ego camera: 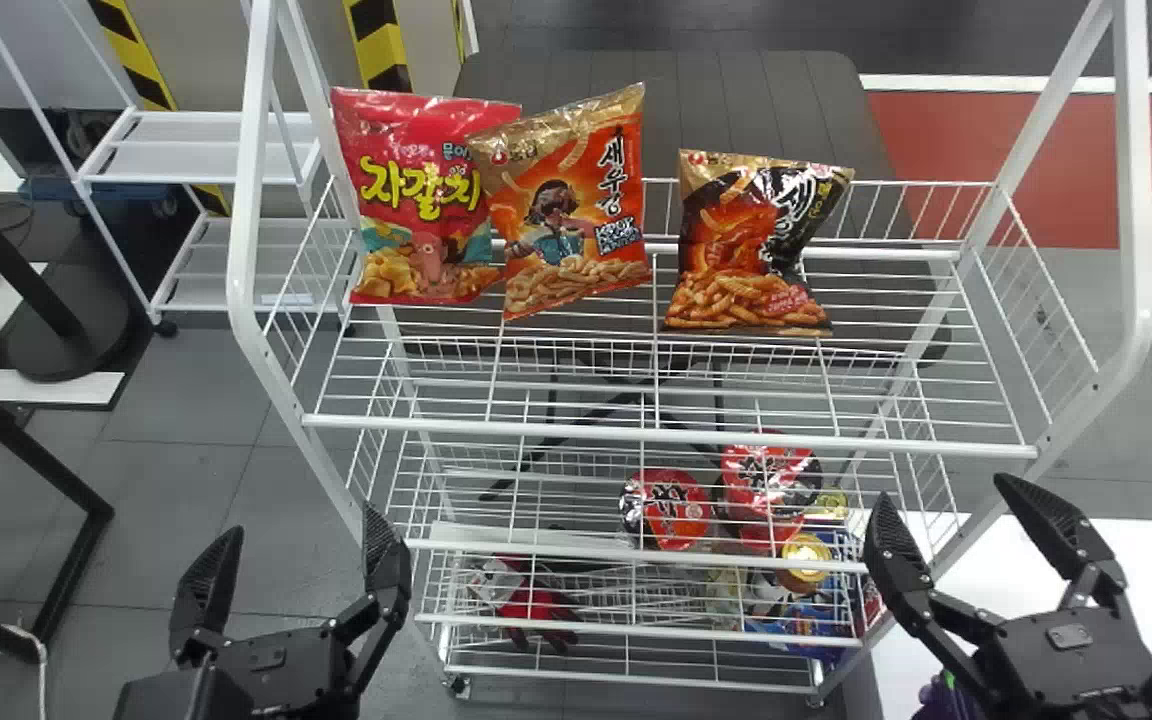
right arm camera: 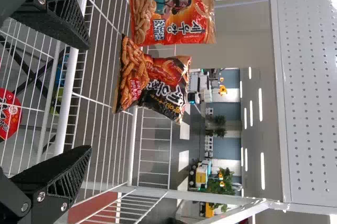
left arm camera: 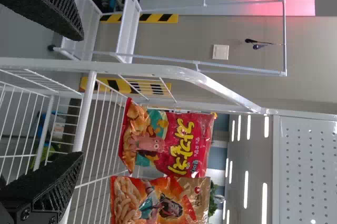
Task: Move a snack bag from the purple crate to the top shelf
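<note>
Head view: left gripper (ego camera: 298, 520) and right gripper (ego camera: 939, 490), jaws apart, empty. Three snack bags (ego camera: 558, 205) stand on the top shelf (ego camera: 676, 436) beyond them; what looks like the purple crate (ego camera: 938, 703) lies just below the right jaws. Risk, we judge: swung wide, another bag snags the rack post (ego camera: 1136, 200). Right wrist view adds the perforated panel (right arm camera: 316, 103) overhead.

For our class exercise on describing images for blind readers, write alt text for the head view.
Three snack bags, red, orange and black-and-orange, stand on the top shelf of a white wire rack. The robot's left gripper and right gripper are open and empty in front, with packaged goods on lower shelves.
</note>
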Robot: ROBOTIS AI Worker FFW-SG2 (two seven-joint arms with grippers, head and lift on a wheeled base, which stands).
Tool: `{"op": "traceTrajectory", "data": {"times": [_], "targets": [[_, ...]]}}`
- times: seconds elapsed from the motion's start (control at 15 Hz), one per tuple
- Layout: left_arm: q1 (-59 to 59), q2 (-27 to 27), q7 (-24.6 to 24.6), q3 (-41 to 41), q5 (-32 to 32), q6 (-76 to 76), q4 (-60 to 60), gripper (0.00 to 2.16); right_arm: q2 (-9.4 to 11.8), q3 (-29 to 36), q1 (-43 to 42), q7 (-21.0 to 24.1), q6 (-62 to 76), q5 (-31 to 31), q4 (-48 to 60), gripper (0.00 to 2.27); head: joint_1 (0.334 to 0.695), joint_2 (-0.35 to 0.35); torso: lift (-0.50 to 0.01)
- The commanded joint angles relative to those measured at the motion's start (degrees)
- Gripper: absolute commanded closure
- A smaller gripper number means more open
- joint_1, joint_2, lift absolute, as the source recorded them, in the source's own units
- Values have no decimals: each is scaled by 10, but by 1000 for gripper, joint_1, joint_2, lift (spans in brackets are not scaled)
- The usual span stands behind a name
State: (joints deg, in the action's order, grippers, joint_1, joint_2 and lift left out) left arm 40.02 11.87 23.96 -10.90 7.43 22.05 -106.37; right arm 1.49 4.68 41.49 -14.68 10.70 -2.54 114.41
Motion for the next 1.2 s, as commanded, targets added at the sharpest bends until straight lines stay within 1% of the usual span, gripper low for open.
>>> {"op": "traceTrajectory", "data": {"times": [0.0, 1.13], "targets": [[1, 0, -1, -1, -2, 1, -1, -1, 0, 0, 0, 0, 1, 0, 0, 167, 695, 46, -1], [1, -6, 0, -4, -7, 7, 5, -1, 0, -5, 1, -2, 1, -6, -4, 167, 695, 46, -1]]}}
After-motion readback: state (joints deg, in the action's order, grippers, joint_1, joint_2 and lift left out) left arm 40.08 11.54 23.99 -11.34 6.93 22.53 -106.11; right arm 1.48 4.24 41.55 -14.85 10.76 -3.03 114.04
